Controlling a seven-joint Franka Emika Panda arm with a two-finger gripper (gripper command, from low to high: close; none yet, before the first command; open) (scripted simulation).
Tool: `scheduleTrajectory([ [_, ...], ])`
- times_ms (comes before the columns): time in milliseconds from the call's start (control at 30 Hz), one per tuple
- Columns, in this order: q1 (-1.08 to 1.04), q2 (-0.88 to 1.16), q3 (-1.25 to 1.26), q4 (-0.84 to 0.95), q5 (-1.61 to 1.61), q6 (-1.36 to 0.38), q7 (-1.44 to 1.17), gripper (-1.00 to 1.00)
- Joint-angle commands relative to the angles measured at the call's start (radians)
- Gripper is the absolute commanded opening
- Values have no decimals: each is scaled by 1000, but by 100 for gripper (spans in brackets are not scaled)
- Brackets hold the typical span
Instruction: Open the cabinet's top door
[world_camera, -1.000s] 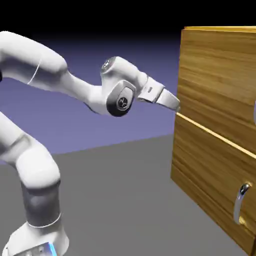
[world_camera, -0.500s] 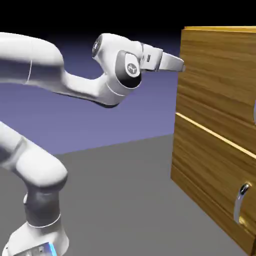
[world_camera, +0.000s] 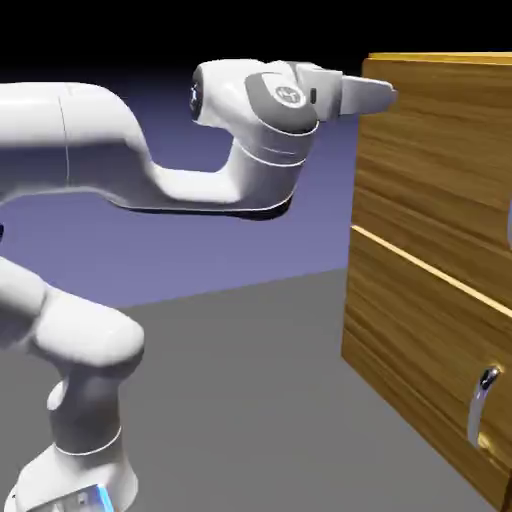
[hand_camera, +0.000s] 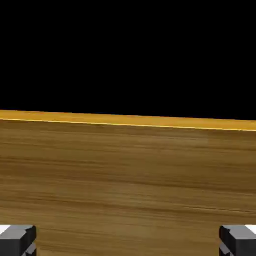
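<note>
The cabinet (world_camera: 430, 300) of golden-brown wood stands at the exterior view's right. Its top door (world_camera: 440, 150) is the upper panel, and it looks flush with the cabinet. Only a sliver of that door's silver handle (world_camera: 509, 225) shows at the picture's right edge. My gripper (world_camera: 378, 95) points level at the cabinet's upper left edge, just under the top. In the hand view my gripper (hand_camera: 128, 242) is open, with its fingertips (hand_camera: 17, 240) far apart and only wood grain (hand_camera: 128, 175) between them. A yellow top edge (hand_camera: 128, 120) runs across that view.
The lower door (world_camera: 420, 350) carries a silver handle (world_camera: 482, 405) near the bottom right. A lighter yellow strip (world_camera: 430, 270) divides the two panels. Grey table surface (world_camera: 230, 400) lies between the arm's base and the cabinet.
The hand has risen and moved right, from beside the panels' seam up to the cabinet's top corner. The wrist has turned so that the fingers now point level.
</note>
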Motion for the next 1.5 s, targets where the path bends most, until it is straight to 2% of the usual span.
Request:
scheduleTrajectory([
  [0, 17, -7, -20, 14, -44, 3, 30, 0],
  [833, 441, -170, -519, 365, -1131, 75, 773, 0],
  [900, 449, -172, -527, 371, -1149, 76, 786, 0],
  [1067, 625, -143, -622, 514, -1149, 68, 786, 0],
  [1100, 625, -143, -622, 514, -1149, 68, 786, -100],
  [1467, 264, -66, -414, 192, -1148, -114, 923, -100],
])
